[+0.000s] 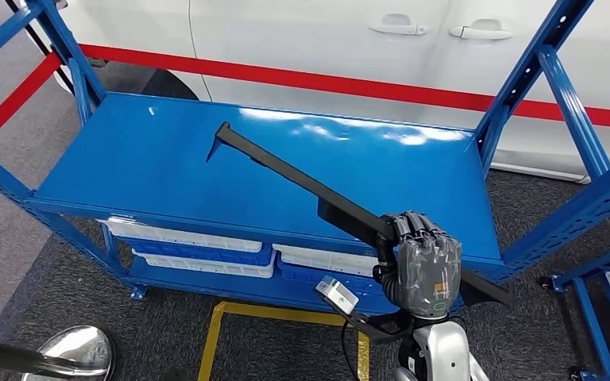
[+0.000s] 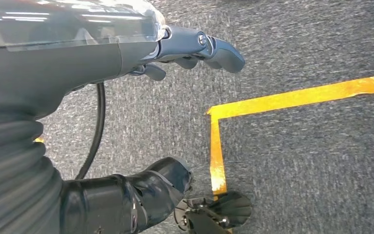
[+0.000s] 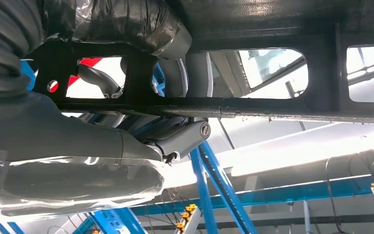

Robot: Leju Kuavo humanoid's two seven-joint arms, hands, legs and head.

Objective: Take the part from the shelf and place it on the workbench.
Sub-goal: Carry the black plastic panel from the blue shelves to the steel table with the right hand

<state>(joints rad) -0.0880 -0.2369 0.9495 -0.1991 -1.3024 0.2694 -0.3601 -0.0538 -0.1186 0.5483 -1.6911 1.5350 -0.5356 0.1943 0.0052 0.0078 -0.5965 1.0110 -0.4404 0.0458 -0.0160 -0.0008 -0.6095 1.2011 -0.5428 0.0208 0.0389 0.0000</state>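
A long black part (image 1: 286, 171) stretches diagonally over the blue shelf top (image 1: 143, 167), its far end near the middle of the shelf and its near end past the front right edge. My right hand (image 1: 421, 266) grips the part near that near end, fingers wrapped over it. In the right wrist view the black part (image 3: 253, 105) runs across with cut-out windows, and my right hand (image 3: 97, 146) closes around it. My left hand (image 2: 185, 48) hangs over the grey carpet, fingers loosely curled with nothing in them.
The blue shelf frame has uprights at the back left (image 1: 63, 48) and right (image 1: 556, 87). White and blue bins (image 1: 198, 250) sit on the lower level. A white car (image 1: 326, 40) stands behind, with a red belt stretched in front of it. Yellow tape (image 1: 222, 333) marks the carpet.
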